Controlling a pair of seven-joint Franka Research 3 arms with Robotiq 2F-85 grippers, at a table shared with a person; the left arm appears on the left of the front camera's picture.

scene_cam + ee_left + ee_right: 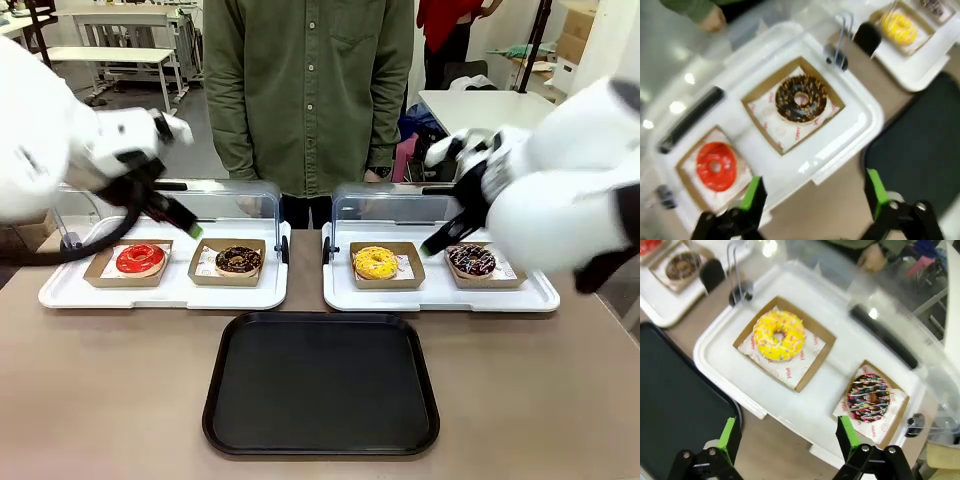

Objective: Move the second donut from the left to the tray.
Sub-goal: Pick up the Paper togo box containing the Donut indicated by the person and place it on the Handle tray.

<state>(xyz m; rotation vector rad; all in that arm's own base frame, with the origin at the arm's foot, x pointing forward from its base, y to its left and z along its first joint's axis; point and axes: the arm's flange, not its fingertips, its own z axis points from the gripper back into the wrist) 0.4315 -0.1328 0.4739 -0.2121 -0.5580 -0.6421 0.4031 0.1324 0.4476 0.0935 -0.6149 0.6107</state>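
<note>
The chocolate-brown donut with light sprinkles [238,261] lies in its brown cardboard box, second from the left on the left white tray [75,292]. In the left wrist view the same donut [801,98] sits ahead of my left gripper [813,195], which is open and empty. From the front, the left gripper [182,220] hovers above that tray, between the red donut and the chocolate one. The black tray [320,385] lies bare at the table's near middle. My right gripper [438,240] is open and empty over the right white tray, as the right wrist view [788,437] also shows.
A red-iced donut [140,259] shares the left tray. A yellow donut [375,262] and a dark drizzled donut [471,260] sit on the right white tray [440,295]. Both clear domed lids [235,200] stand raised behind the trays. A person in a green shirt [310,90] stands at the far side.
</note>
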